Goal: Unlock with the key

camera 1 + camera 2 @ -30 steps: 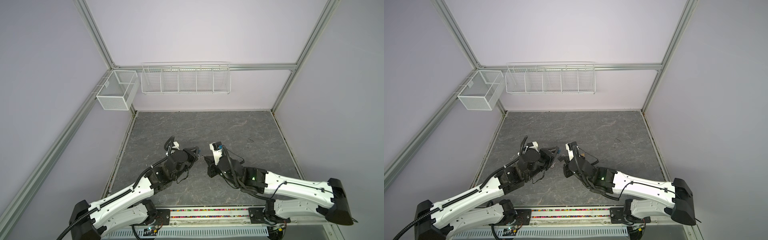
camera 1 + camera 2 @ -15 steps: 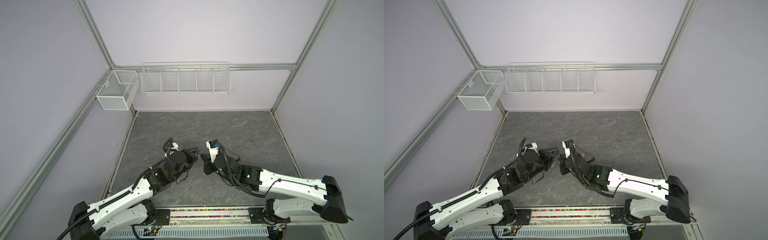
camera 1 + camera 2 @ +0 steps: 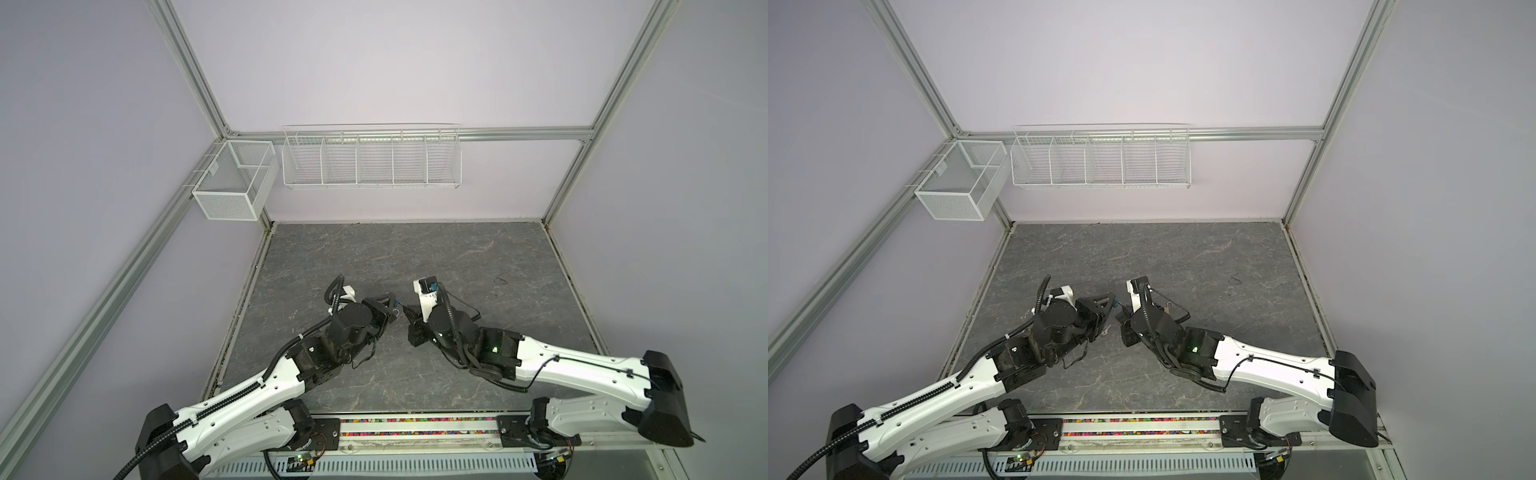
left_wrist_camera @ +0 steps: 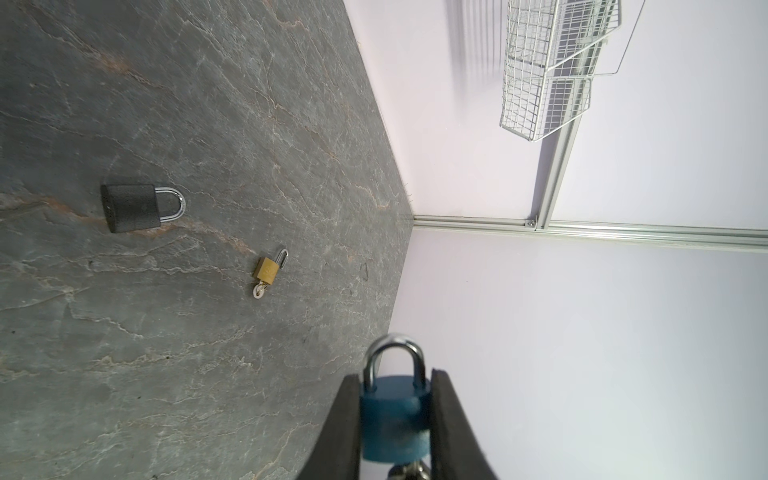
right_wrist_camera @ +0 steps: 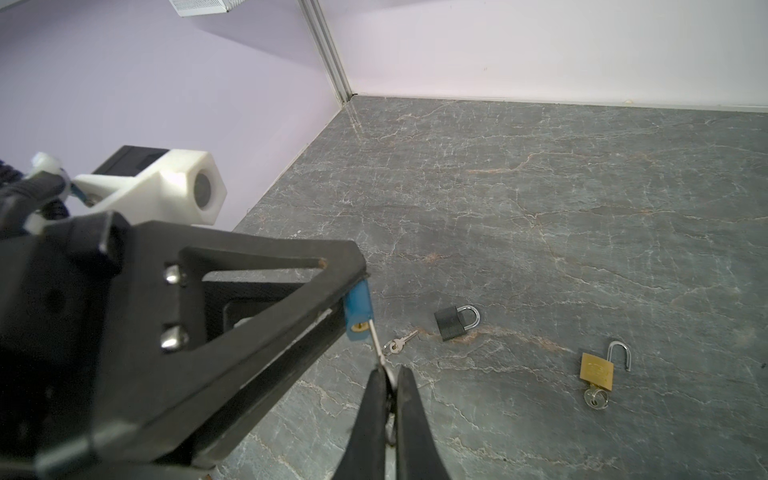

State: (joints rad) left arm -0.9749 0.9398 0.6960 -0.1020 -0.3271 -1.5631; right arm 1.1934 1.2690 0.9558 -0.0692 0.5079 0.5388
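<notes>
The left fingers (image 4: 347, 428) are squeezing a blue lock (image 4: 392, 419) between them. They are only a little way apart, just as wide as the lock, and they are pressing on its two sides. The lock's silver loop is sticking out past the fingertips and it is looking closed.

The right fingers (image 5: 374, 415) are pinching together on a small silver key (image 5: 376, 345). The thin end of the key is pointing at the bottom of the blue lock (image 5: 358, 309), right beside the little gold keyhole. It is touching or almost touching there, but I cannot tell if it is going inside.

In both top views the two arms are meeting nose to nose over the near middle of the grey worktop (image 3: 374, 257). The blue lock (image 3: 397, 300) is hanging in the air between them, not lying down.

Other things are lying on the worktop (image 5: 582, 187). A black lock (image 5: 451, 324) is lying flat with its loop closed. A spare key (image 5: 399, 343) on a ring is lying just beside it. A gold lock (image 5: 597, 365) is lying apart from them with its loop swung open and a key sticking in its bottom.

One white wire basket is hanging on the far wall and another on the left wall.
</notes>
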